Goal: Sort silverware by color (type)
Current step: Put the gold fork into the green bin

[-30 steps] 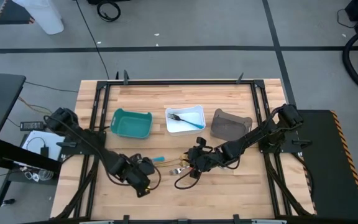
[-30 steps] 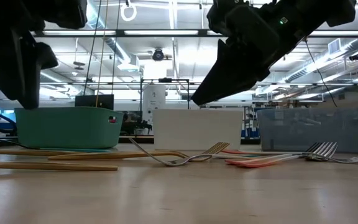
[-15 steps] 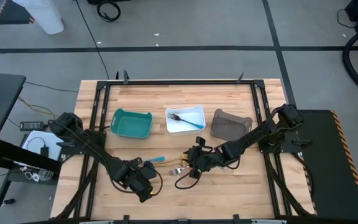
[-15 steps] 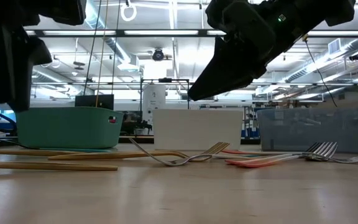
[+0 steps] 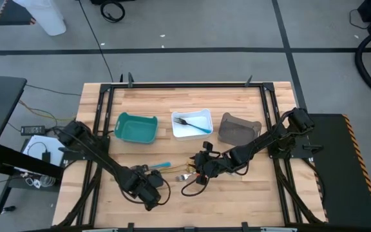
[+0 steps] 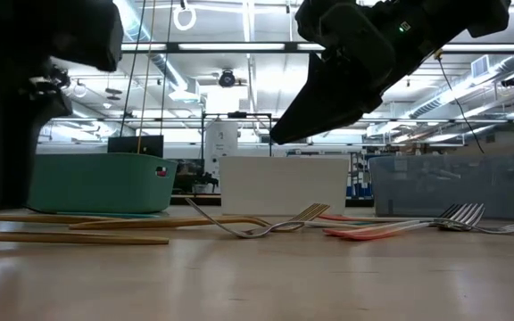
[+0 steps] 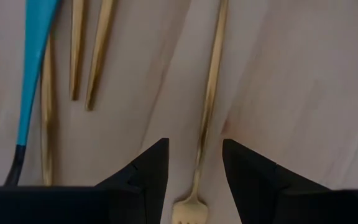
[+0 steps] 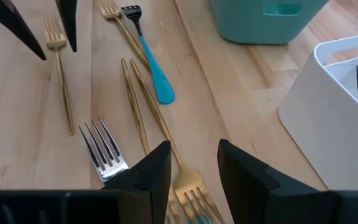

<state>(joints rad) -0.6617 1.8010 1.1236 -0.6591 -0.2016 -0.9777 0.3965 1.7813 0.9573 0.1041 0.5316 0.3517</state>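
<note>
Directly below the left gripper [image 7: 194, 165], a slim gold-coloured metal fork [image 7: 207, 118] lies flat on the pale wooden table [image 5: 250, 200], toward the near left. Its long axis runs straight out between the two dark fingers, tines nearest the gripper and handle pointing away. The left gripper hangs over the tine end with fingers spread on either side of the fork, holding nothing. Beside this fork lie more gold pieces and a fork with a teal-blue handle and black tines [image 8: 146, 56], all roughly parallel.

The right gripper [image 8: 194, 165] hovers mid-table over a gold fork head [image 8: 188, 186], just beside a plain silver fork [image 8: 104, 149]; its fingers stand apart and grasp nothing. A black-tined fork [image 5: 192, 124] with a blue handle rests in the white rectangular bin [image 5: 206, 115], between the teal bin [image 5: 137, 128] and the grey-brown bin [image 5: 239, 128].

Compared with a second ago, the left gripper has come down closer to the table; the right arm has not moved.
</note>
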